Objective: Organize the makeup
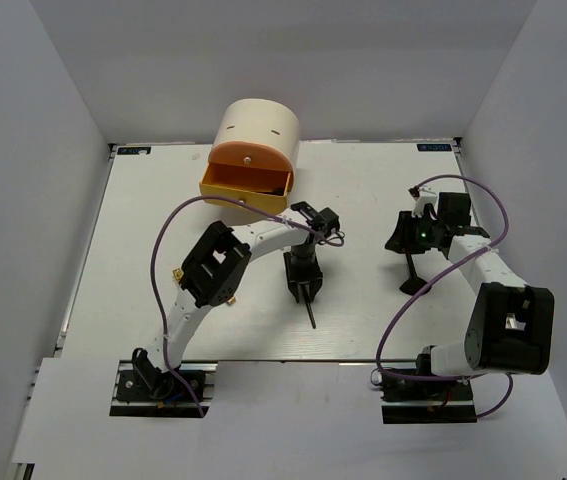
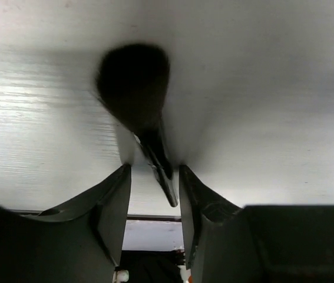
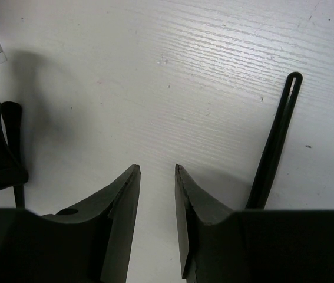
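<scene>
White tabletop (image 1: 143, 250) ran from the two arm bases at the near edge to the back wall. Nearest along it, ahead of the left base, a black-handled brush (image 2: 132, 82) lay on the surface, its thin handle pointing back toward the bases in the overhead view. The left gripper (image 2: 153, 171) stood over it, tips down. Its jaws were parted on either side of the handle: table showed between the left finger and the brush, and the handle's end sat close to the right finger, so it looked released rather than pinched. The soft dark bristle head lay just beyond the fingertips.

Farther off and to the right, the right gripper (image 3: 157, 168) hung raised over the table with its jaws apart and only bare surface between them. A thin black strip with a looped end (image 3: 278, 135) lay just beside its right finger. A dark shape at the left edge of that wrist view was too cropped to name.

At the far edge stood a cream half-round box (image 1: 256, 125), its orange drawer (image 1: 246, 180) pulled out.
</scene>
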You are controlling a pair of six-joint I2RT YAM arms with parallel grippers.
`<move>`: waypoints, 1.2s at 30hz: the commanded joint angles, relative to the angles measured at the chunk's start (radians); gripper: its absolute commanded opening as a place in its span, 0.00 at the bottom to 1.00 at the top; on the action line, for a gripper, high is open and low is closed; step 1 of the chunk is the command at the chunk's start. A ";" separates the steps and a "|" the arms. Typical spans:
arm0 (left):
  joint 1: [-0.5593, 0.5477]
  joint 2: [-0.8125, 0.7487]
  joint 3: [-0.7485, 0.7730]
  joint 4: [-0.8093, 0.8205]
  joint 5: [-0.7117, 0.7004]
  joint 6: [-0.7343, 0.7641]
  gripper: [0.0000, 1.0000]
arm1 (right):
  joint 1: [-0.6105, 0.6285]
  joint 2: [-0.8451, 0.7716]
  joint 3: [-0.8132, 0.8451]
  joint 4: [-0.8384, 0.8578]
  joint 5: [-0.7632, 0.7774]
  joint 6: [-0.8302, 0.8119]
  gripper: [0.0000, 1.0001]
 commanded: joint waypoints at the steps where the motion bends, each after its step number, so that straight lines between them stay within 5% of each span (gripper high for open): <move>1: 0.003 0.031 -0.068 0.045 -0.144 0.045 0.48 | 0.000 -0.025 0.003 -0.014 -0.008 -0.026 0.36; 12: 0.003 -0.027 -0.130 0.121 -0.175 0.117 0.02 | -0.014 -0.028 0.046 -0.031 0.058 -0.049 0.36; 21: 0.003 -0.278 0.039 0.328 -0.138 0.415 0.00 | -0.024 -0.019 0.081 -0.042 0.108 -0.101 0.42; 26: 0.063 -0.398 0.088 0.384 -0.132 0.444 0.00 | -0.024 0.001 0.104 -0.043 0.114 -0.109 0.42; 32: 0.155 -0.524 0.055 0.521 -0.149 0.264 0.00 | -0.023 0.005 0.119 -0.045 0.125 -0.127 0.41; 36: 0.201 -0.625 -0.117 0.580 -0.356 -0.014 0.00 | -0.020 0.010 0.116 -0.037 0.133 -0.138 0.41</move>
